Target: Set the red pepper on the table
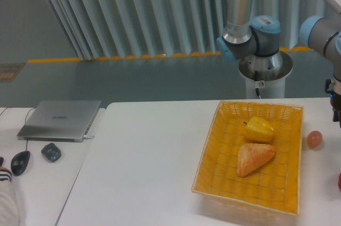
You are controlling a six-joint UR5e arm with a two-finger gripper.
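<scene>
At the right edge of your view, one red pepper (339, 181) sits on the counter (149, 162), mostly cut off. Your tool (338, 110) hangs above it, well apart, also cropped, so you cannot tell how far it is open or whether it holds anything. Farther in, one basket (216, 140) holds one yellow pepper (259, 129) and one orange wedge (254, 158). One small ball (314, 139) lies beside the basket.

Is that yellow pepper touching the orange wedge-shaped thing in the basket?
Touching, it seems: the fixed camera shows the glossy yellow pepper meeting the orange wedge-shaped piece with no basket weave visible between them.
</scene>
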